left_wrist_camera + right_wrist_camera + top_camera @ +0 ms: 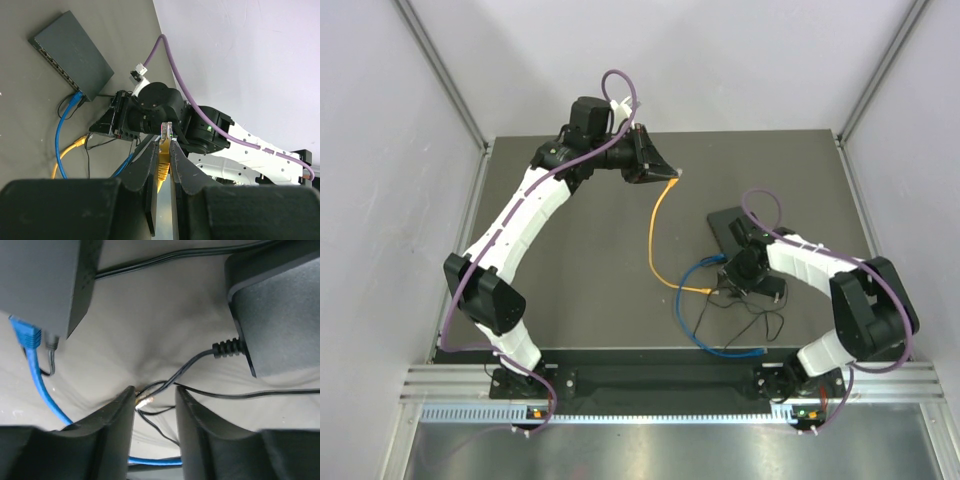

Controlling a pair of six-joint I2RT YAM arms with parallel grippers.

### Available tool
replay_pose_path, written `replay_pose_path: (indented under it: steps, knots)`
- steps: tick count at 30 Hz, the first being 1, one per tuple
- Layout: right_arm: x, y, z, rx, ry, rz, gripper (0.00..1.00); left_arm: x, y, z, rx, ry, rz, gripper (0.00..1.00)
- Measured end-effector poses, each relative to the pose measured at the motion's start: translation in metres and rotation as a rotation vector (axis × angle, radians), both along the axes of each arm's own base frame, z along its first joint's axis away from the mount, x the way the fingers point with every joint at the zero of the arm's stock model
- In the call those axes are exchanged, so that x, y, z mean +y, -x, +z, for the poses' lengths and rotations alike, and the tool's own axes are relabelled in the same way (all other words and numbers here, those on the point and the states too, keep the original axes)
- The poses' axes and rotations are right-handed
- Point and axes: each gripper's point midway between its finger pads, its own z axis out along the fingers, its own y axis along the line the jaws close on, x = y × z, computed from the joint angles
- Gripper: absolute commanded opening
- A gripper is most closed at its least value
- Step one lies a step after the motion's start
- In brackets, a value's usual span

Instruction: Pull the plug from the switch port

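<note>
My left gripper is far back on the table, shut on the yellow cable's plug, which is out of any socket and held in the air. The yellow cable hangs down to the mat near the switch. The flat black switch lies right of centre and also shows in the left wrist view and the right wrist view. A blue plug sits in one of its ports. My right gripper is open, low over thin black wires beside the switch.
A black power adapter with a thin wire lies right of my right gripper. The blue cable loops toward the front edge. Thin black wires tangle in front of the switch. Grey walls enclose the table.
</note>
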Motion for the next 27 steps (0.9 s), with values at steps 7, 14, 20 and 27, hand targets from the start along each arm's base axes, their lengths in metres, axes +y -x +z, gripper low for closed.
replay_pose_path:
  steps: [7, 14, 20, 27]
  knots:
    - [0.004, -0.009, -0.006, 0.017, -0.001, -0.031, 0.18, 0.0, 0.0, 0.0, 0.0, 0.001, -0.002, 0.0]
    - [0.014, -0.032, 0.005, -0.027, -0.009, 0.013, 0.0, 0.0, 0.001, -0.001, 0.002, 0.0, -0.004, 0.0]
    - [0.02, -0.043, 0.014, -0.069, -0.021, 0.093, 0.0, 0.0, 0.0, -0.003, -0.002, -0.007, -0.006, 0.0]
    - [0.025, -0.034, 0.043, -0.144, -0.084, 0.165, 0.0, 0.003, -0.016, -0.025, -0.01, -0.08, 0.036, 0.0]
